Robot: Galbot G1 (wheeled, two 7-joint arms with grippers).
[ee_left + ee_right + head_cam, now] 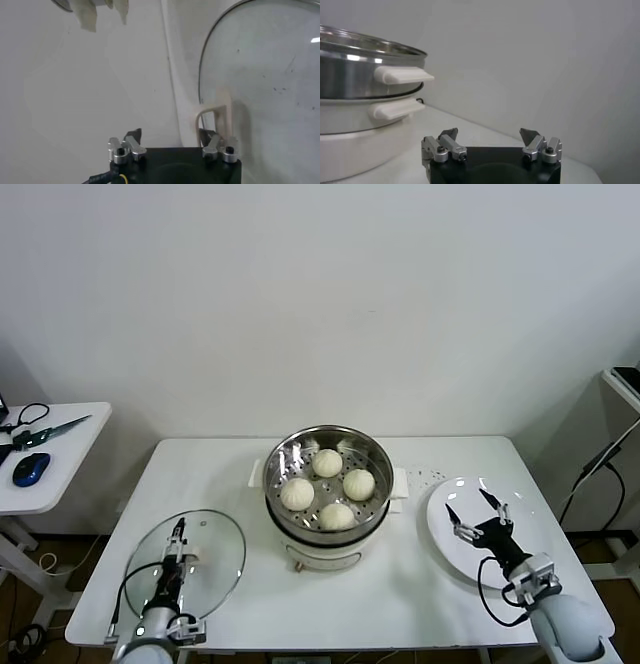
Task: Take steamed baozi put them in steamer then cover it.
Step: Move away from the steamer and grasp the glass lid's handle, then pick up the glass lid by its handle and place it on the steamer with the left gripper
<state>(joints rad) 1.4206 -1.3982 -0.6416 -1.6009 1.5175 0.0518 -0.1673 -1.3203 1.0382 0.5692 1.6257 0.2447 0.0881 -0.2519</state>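
Four steamed baozi sit inside the uncovered steamer at the table's middle. The glass cover lies flat on the table at front left; the left gripper straddles its white handle, fingers apart. The right gripper hovers wide open over the white plate.

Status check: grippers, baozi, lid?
Left gripper at lid handle, nothing gripped. Right gripper open over plate. Four baozi in steamer; lid on table. Path clear.
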